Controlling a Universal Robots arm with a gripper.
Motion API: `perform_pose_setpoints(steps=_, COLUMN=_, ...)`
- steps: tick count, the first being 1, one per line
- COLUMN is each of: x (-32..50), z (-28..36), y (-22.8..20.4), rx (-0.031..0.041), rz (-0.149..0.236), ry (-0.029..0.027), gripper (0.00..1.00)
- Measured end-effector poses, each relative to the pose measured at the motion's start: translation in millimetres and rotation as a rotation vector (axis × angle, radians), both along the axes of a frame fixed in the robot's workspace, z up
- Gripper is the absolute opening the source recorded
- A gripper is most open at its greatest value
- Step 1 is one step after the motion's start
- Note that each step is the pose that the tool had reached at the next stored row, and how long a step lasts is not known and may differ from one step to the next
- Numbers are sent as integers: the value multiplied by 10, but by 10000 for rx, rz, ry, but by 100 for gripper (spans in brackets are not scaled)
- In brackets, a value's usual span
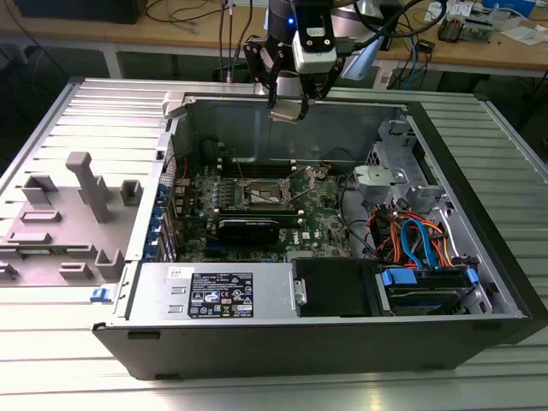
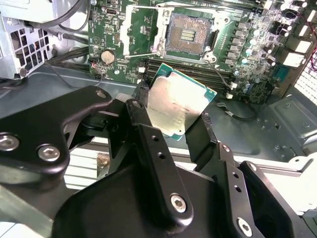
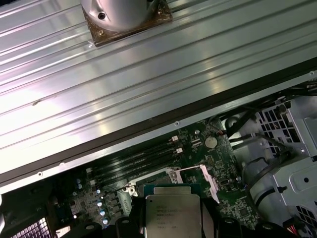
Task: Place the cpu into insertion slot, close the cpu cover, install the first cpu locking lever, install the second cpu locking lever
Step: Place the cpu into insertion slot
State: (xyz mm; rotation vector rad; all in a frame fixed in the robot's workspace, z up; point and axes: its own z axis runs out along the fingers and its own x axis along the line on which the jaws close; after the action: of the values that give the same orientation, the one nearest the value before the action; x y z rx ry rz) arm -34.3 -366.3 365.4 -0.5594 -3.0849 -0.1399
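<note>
My gripper [image 1: 287, 107] hangs above the rear wall of the open computer case [image 1: 128, 282], shut on the cpu [image 2: 184, 96]. The chip is a flat square with a dull silver top and a green rim, pinched at two opposite edges by black fingers [image 2: 142, 106]. It also appears in the first wrist view as the cpu [image 3: 173, 217]. Lower, on the green board, the insertion slot [image 2: 187, 33] lies uncovered with its dark pin field showing. The cpu cover [image 2: 130, 24] stands swung open beside it. Thin wire levers [image 2: 143, 53] stick out at the socket's corners.
Long memory slots [image 2: 198, 67] run between the chip and the socket. A black heatsink block [image 1: 248, 229], coloured cables [image 1: 411, 240] and a drive cage [image 1: 428, 287] fill the case. A grey fixture [image 1: 77, 197] sits on the ribbed metal table at the exterior view's left.
</note>
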Motion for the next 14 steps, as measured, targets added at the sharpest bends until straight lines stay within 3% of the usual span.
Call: perform_pose_setpoints(steps=14, x=-5, z=-7, y=0, rx=0, rz=-430, ry=0, gripper=55)
